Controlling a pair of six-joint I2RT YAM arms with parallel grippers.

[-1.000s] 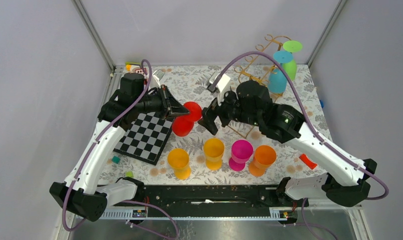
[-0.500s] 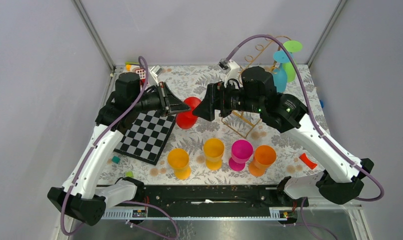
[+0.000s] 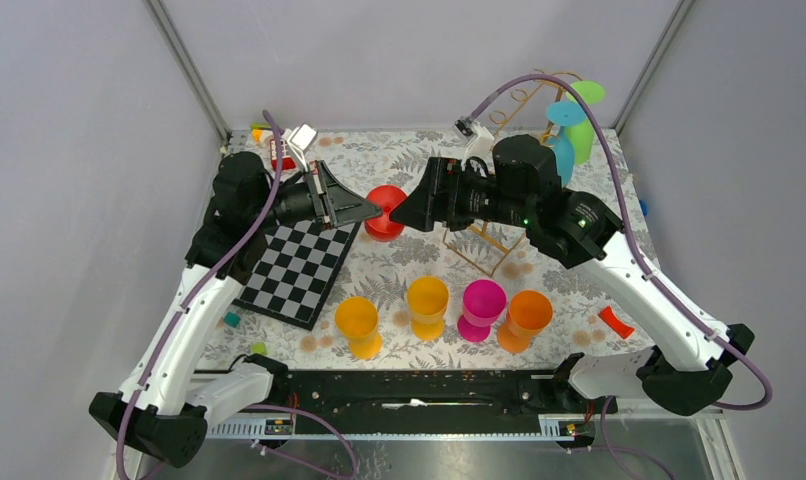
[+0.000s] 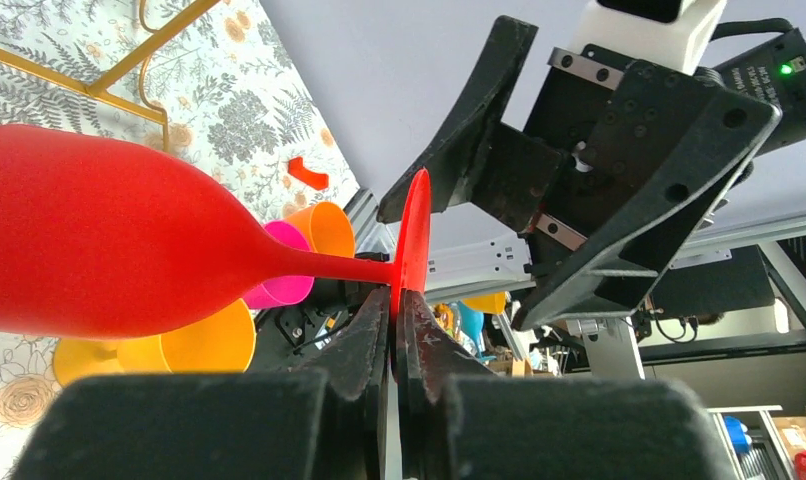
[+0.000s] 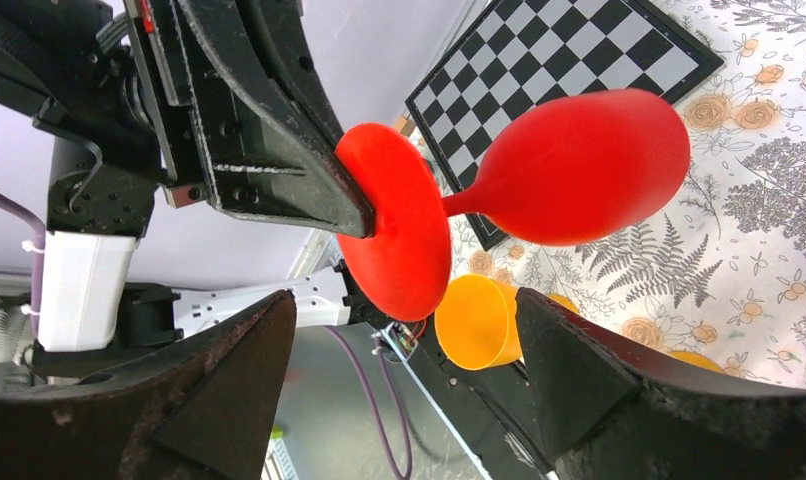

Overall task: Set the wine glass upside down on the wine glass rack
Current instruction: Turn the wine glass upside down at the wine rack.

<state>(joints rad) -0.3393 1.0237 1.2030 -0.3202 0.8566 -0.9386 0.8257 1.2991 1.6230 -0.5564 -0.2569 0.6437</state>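
Handover step: L end effector (image 4: pixel 394 310) clamped on wine glass (image 3: pixel 384 224) foot rim, glass upside down mid-air over table (image 3: pixel 399 160) ctr. R end effector (image 5: pixel 399 300) jaws wide apart, facing foot, holding nothing. Next, probably: R grips foot, L lets go, carry to rack (image 4: pixel 159 42) at 2 o'clock.

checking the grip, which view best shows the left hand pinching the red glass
Left wrist: the left hand pinches the red glass at its foot's rim, close up. Right wrist half hides the pinch; top external shows it tiny.
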